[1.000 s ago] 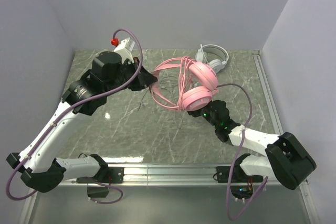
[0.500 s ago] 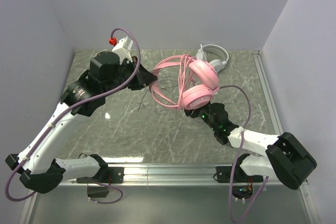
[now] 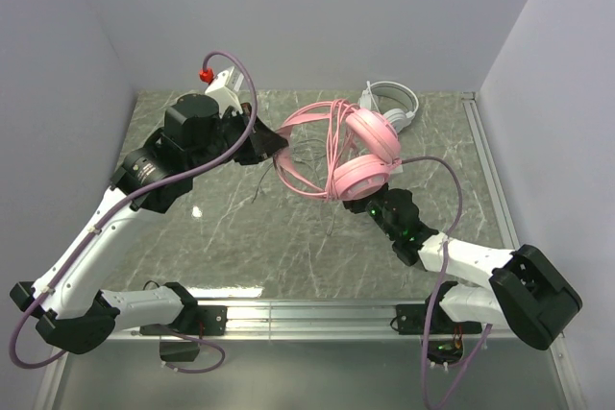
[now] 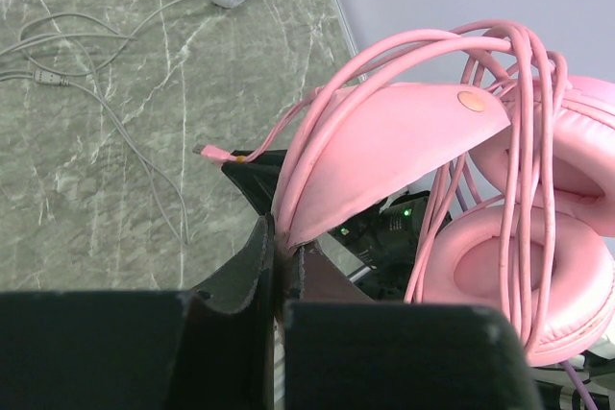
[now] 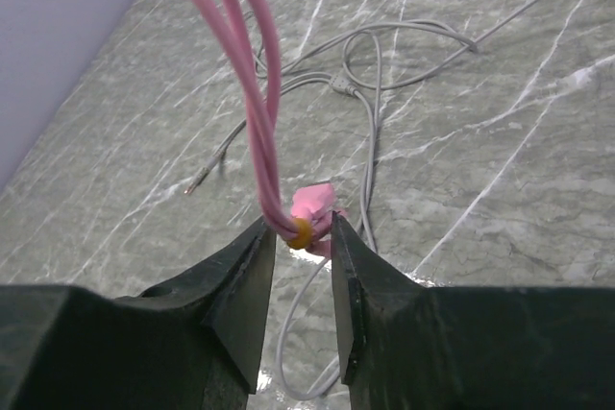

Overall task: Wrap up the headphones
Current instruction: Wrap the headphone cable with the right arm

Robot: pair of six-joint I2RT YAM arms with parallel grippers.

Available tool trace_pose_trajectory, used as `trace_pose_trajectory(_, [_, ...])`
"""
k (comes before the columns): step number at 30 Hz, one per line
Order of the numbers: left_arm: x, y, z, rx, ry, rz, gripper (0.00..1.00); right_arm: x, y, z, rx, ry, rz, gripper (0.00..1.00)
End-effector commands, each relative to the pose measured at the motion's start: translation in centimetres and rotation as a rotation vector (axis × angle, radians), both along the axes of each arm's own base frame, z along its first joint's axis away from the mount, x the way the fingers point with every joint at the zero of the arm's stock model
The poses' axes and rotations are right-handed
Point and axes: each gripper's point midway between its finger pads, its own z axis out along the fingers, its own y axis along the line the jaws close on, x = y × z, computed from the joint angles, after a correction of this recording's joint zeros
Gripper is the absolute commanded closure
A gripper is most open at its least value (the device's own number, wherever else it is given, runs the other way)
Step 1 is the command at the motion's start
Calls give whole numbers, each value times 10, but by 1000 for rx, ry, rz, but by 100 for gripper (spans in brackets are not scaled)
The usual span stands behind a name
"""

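Observation:
The pink headset [image 3: 348,153] hangs in the air with its pink cable [image 3: 332,146] looped several times over the headband and ear cups. My left gripper [image 3: 277,144] is shut on the end of the pink headband [image 4: 404,136]; in the left wrist view its fingers [image 4: 259,266] pinch the band's edge. My right gripper [image 3: 369,206] sits just below the ear cups [image 4: 509,280], shut on the pink cable [image 5: 255,93] at an orange band near its end [image 5: 303,232]. The white/grey headset [image 3: 392,106] lies at the back of the table; its thin cable [image 5: 384,64] trails over the marble.
The thin cable [image 3: 259,184] lies in loose curls on the grey marble table [image 3: 240,237] under and left of the pink headset. White walls close in the back and sides. A metal rail [image 3: 307,312] runs along the near edge.
Almost nothing: my left gripper and the headband have shifted very slightly, and my right arm has edged a little under the ear cups. Both grips are unchanged.

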Motion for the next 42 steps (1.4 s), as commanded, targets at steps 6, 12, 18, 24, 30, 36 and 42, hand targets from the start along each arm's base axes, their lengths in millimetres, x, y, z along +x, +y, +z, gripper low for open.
trace_pose_trajectory(6, [-6,0,71,-192,-138,-3,100,6,7,22,26,-67,-1,84])
trace_pose_trajectory(12, [-4,3,71,-192,-143,13,100,-5,20,20,14,-69,49,100])
trace_pose_trajectory(18, [4,6,66,-201,-149,64,100,-32,40,17,7,-41,136,100])
trace_pose_trajectory(24, [33,31,62,-198,-181,279,100,-81,53,-1,-47,18,234,100])
trace_pose_trajectory(30, [51,50,48,-175,-213,419,100,-123,47,6,26,55,300,100])
trace_pose_trajectory(36, [69,55,10,-133,-198,509,100,-153,46,29,50,84,398,100])
trace_pose_trajectory(42, [84,67,-17,-71,-195,611,100,-177,55,44,-9,175,528,100])
